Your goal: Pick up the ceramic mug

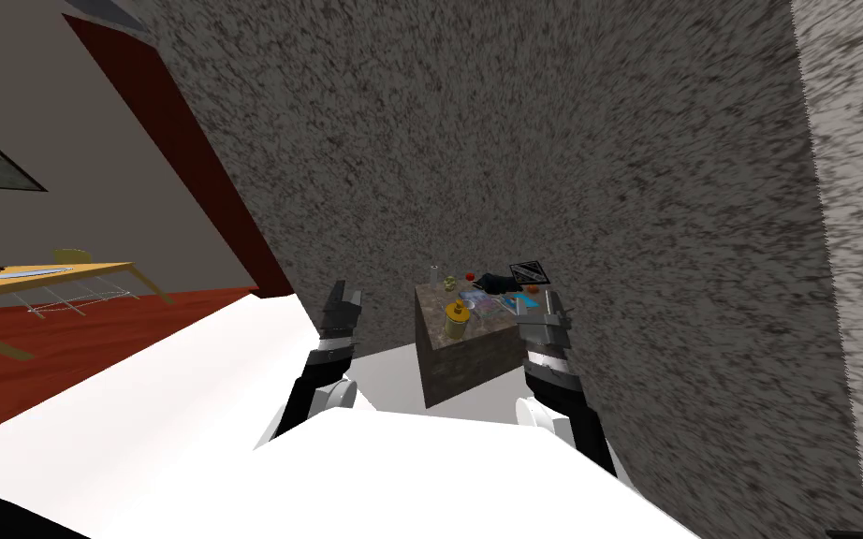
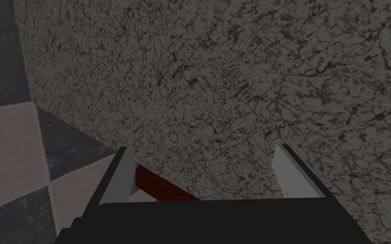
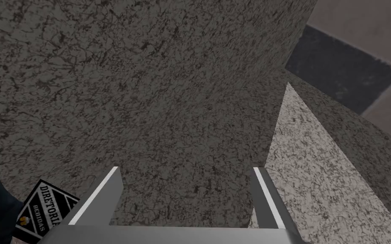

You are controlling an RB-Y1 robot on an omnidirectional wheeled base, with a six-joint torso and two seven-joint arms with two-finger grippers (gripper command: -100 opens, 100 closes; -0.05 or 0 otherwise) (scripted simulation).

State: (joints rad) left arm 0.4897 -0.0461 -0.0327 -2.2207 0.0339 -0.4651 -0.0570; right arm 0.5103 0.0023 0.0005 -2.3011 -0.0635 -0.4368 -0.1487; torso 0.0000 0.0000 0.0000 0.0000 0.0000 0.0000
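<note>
Faced a speckled wall (image 1: 514, 140) with a small stone table (image 1: 476, 360) by it. Saw the mug (image 1: 456, 323), yellow, upright near the table's front corner, among a bottle (image 1: 435, 276), a black card (image 1: 530, 272) and other small clutter. Held left gripper (image 1: 342, 301) well left of the table and right gripper (image 1: 548, 312) at its right side, both spread wide, gripping nothing.
</note>
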